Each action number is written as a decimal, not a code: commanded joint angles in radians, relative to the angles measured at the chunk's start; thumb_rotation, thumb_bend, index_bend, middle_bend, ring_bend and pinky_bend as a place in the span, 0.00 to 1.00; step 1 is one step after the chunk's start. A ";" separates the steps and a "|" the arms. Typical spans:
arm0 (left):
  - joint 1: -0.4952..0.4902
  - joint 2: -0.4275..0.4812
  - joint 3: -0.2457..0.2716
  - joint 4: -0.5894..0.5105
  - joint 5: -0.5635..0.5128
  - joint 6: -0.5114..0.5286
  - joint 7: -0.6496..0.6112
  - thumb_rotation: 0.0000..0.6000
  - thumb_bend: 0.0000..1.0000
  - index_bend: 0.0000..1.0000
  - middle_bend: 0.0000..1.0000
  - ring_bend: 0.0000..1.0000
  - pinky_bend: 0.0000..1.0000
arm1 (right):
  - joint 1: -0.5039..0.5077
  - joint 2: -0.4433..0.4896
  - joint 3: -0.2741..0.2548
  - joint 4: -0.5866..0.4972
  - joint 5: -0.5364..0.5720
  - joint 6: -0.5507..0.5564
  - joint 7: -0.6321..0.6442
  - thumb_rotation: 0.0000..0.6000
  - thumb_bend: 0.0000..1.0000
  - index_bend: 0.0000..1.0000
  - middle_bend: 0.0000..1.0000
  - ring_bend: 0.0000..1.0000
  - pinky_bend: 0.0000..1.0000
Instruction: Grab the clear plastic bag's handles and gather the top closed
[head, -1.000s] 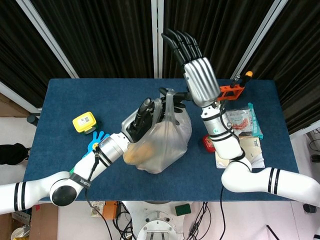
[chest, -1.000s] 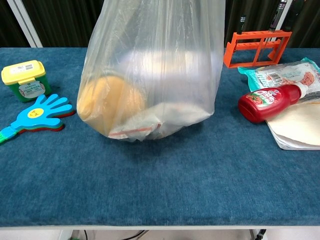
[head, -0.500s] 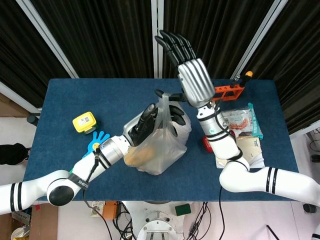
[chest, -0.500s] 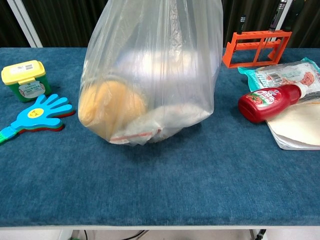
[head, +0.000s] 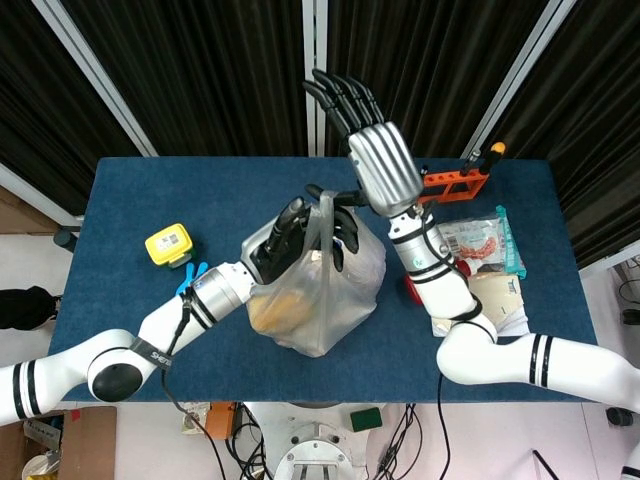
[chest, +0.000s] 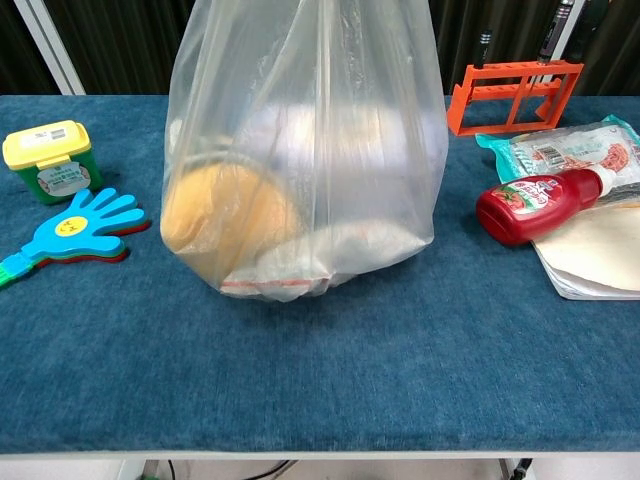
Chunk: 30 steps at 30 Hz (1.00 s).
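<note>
Centrally over the blue table (head: 120, 200), one clear plastic bag (head: 320, 285) is seen hanging, its top drawn up into a narrow neck; a round orange item (chest: 225, 220) and a flat zip pouch (chest: 300, 270) are visible inside it. Open cloth is left along the front edge and across the far-left corner. Toward the left edge, one yellow-lidded tub (head: 168, 245) and one blue hand-shaped clapper (chest: 75, 228) are set close together. Toward the right edge, one orange rack (head: 450, 185) lies near the far edge, with one red sauce bottle (chest: 535, 205), one printed snack packet (chest: 570, 150) and one pale flat sheet (chest: 600, 255) crowded in front of it. The left robot hand (head: 283, 235) is pressed against the bag's upper left side, dark fingers (head: 340, 230) curled around the gathered handles (head: 325, 205). The right robot hand (head: 370, 150) is raised above the bag's neck, fingers straight and close together; whether its thumb catches the plastic cannot be told.
</note>
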 joint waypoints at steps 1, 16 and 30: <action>0.005 -0.002 -0.008 0.001 0.006 0.001 -0.010 0.20 0.01 0.42 0.48 0.42 0.55 | -0.002 0.003 -0.001 0.002 0.003 -0.003 0.002 1.00 0.09 0.00 0.00 0.00 0.00; 0.057 0.035 -0.063 -0.013 0.037 0.031 -0.057 0.19 0.00 0.50 0.58 0.49 0.64 | -0.044 0.074 -0.030 0.009 0.015 -0.071 0.045 1.00 0.04 0.00 0.00 0.00 0.00; 0.060 0.091 -0.105 0.035 -0.070 0.090 -0.050 0.18 0.00 0.49 0.57 0.49 0.64 | -0.204 0.278 -0.043 -0.095 -0.128 -0.125 0.347 1.00 0.00 0.00 0.00 0.00 0.00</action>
